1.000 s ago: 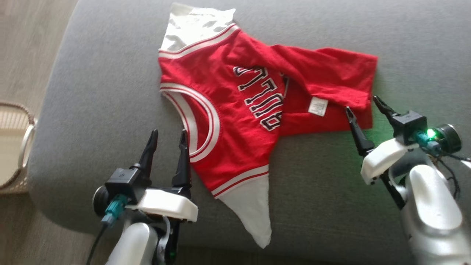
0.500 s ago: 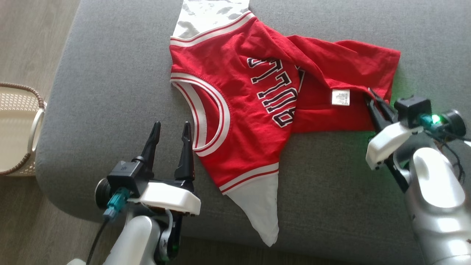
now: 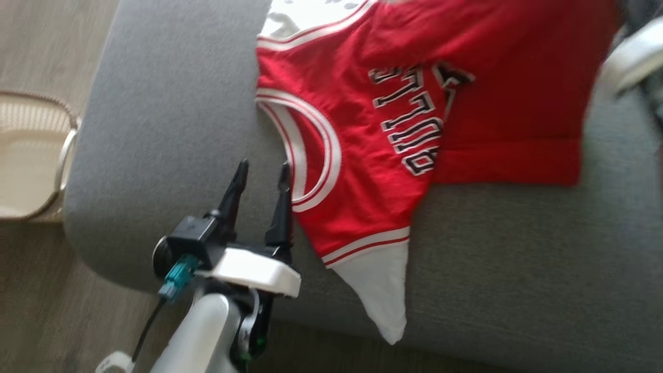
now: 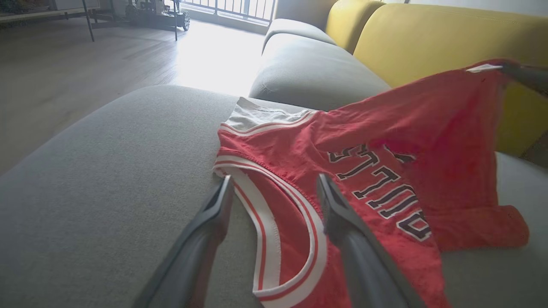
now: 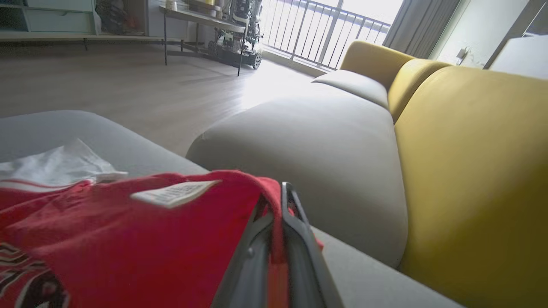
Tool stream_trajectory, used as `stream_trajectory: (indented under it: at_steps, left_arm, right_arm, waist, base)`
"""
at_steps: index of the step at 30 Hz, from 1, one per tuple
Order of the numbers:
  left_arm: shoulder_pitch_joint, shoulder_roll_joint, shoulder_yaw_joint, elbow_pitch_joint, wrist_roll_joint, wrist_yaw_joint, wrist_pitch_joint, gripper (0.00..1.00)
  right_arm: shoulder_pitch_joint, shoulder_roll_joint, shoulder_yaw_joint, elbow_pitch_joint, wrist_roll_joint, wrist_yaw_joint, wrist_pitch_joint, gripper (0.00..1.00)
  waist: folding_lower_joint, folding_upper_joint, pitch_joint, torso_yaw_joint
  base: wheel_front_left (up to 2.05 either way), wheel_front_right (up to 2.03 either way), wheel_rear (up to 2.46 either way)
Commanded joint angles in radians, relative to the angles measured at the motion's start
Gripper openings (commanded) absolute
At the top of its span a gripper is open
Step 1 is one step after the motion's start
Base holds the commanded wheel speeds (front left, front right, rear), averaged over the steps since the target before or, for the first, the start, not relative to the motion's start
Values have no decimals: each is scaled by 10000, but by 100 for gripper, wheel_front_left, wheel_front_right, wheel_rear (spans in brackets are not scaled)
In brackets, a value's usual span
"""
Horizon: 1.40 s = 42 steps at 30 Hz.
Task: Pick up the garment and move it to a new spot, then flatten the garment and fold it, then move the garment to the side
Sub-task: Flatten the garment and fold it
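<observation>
Two sets of dark fingers meet a red garment (image 3: 466, 129) on the grey sofa seat (image 3: 155, 129). The garment is a sleeveless jersey with white-and-red banded trim, black-and-white block lettering across the chest and white cloth showing at both armholes.

The left fingers (image 3: 282, 207) stand spread apart at the banded neckline (image 4: 317, 239). In the left wrist view, one of them (image 4: 344, 231) lies over the red cloth just outside the neck loop. The other is over bare cushion just beside the trim. Whether either tip touches the cloth cannot be told.

The right fingers (image 5: 299, 244) are pressed together, pinching a red edge of the garment close to its white label (image 5: 173, 193), and the cloth drapes over their tips. Seen from the left wrist, that pinched corner is held up off the seat in front of the yellow backrest (image 4: 428, 38). From there the fabric slopes down to the lettered chest, which lies on the cushion.

In the head view, which is blurred, the garment covers the upper right of the seat. One white armhole panel (image 3: 380, 290) points towards the seat's near edge. A pale woven basket (image 3: 31, 155) sits on the wooden floor (image 3: 46, 46) off the left end of the seat.
</observation>
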Motion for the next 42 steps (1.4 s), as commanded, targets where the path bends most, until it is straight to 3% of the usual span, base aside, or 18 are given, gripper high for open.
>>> stream_trajectory:
  at_steps: [1, 9, 10, 11, 18, 28, 34, 42]
  left_arm:
    - [-488, 35, 115, -412, -110, 101, -53, 100]
    - [-859, 35, -442, -614, -534, 333, -53, 100]
    - [-905, 35, -499, -654, -586, 371, -53, 100]
    - [-951, 35, -553, -688, -630, 401, -53, 100]
    - [-1047, 35, -582, -701, -626, 557, -53, 100]
    - [-1009, 35, 187, -450, -50, 378, -53, 100]
    - [-624, 35, 894, -248, 373, 144, -53, 100]
    - [85, 35, 1715, -164, 674, -128, -53, 100]
  right_arm:
    - [-1131, -377, 279, -146, 56, -4, 251, 0]
    - [-3608, -1144, 599, 1590, -478, -4, 969, 0]
    - [-3850, -1201, 660, 1879, -590, -4, 997, 43]
    - [-4054, -1250, 681, 2175, -695, -4, 1008, 100]
    - [-4490, -962, 608, 3661, -1110, -4, 534, 100]
    - [-3362, -152, 493, 4339, -422, -4, -1080, 100]
    - [-1658, 487, 470, 3502, 708, -4, -1341, 100]
    - [1918, 1023, -46, 575, 1928, -4, -1356, 100]
  waist:
    - [-1, 0, 512, 511]
    - [-1, 0, 1264, 1426]
    - [-1, 0, 1344, 1510]
    - [-1, 0, 1402, 1575]
    - [-1, 0, 1357, 1437]
    - [-1, 0, 299, 85]
    - [-1, 0, -588, -767]
    - [-1, 0, -1643, -1525]
  base:
    - [0, 0, 0]
    - [0, 0, 0]
    - [0, 0, 0]
    - [0, 0, 0]
    - [0, 0, 0]
    - [0, 0, 0]
    - [0, 0, 0]
    - [0, 0, 0]
